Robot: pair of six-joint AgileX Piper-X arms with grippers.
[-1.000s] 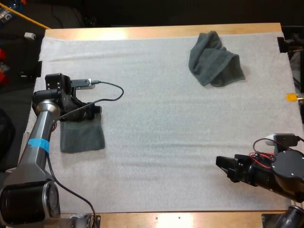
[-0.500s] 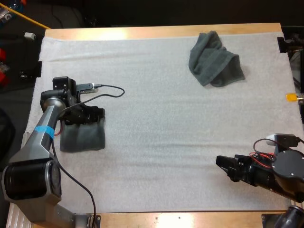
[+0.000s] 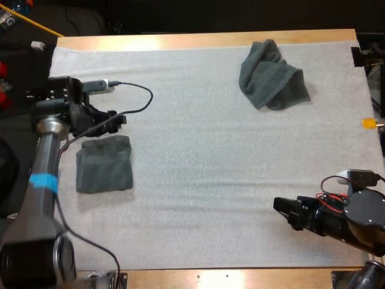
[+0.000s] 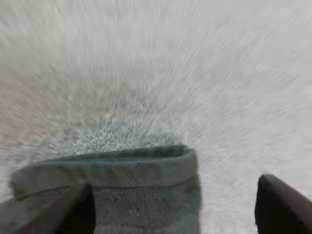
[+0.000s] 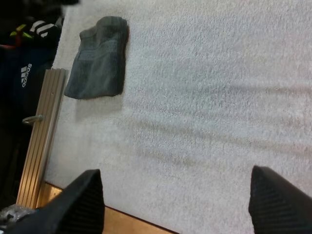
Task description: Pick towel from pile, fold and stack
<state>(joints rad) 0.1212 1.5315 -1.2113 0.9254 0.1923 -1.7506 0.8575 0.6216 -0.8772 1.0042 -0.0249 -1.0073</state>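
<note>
High view: the crumpled towel [image 3: 272,75] lies at the surface's [image 3: 180,41] far side, straight beyond the right pincer [image 3: 284,212], which is likely the nearer arm. The left pincer [image 3: 117,118] hovers just beyond the folded towel [image 3: 104,164].

Left wrist view: its fingers [image 4: 73,209] are released, apart and clear of the fold.

Right wrist view: that pincer is released and empty, facing the folded towel well off.

Cloth towels, grainy mat, wood, metal.
We see the folded towel [image 3: 104,171] and the crumpled towel [image 3: 272,75] as matt grey-green woven cloth. The white mat [image 3: 204,150] is matt and finely grainy, the table [image 3: 210,40] edge smooth, slightly glossy wood, our left arm [image 3: 45,150] smooth silvery metal.
</note>
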